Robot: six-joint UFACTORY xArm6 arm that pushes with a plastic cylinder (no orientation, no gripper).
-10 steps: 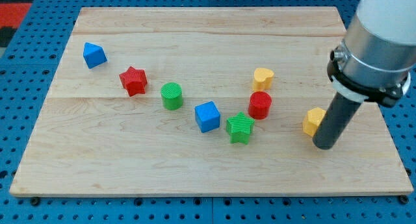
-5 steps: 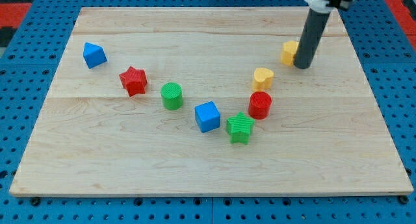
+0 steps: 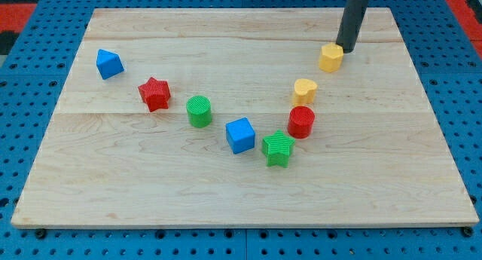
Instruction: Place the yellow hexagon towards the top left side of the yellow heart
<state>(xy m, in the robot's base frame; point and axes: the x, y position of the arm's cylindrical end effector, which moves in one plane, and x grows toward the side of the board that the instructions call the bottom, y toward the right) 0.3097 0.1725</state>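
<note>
The yellow hexagon (image 3: 330, 56) lies on the wooden board near the view's upper right. The yellow heart (image 3: 304, 89) lies below it and a little to the left. My tip (image 3: 348, 48) is at the hexagon's upper right edge, touching it or nearly so. The dark rod rises from there out of the view's top.
A red cylinder (image 3: 301, 121) stands just below the heart. A green star (image 3: 278, 148), a blue cube (image 3: 240, 135), a green cylinder (image 3: 199, 111), a red star (image 3: 154, 93) and a blue triangular block (image 3: 109, 63) run in a curve towards the view's upper left. The board's right edge (image 3: 433, 117) is close.
The rod has pushed the yellow hexagon from the board's lower right up to above the heart. The tip has moved from the hexagon's right side to its upper right.
</note>
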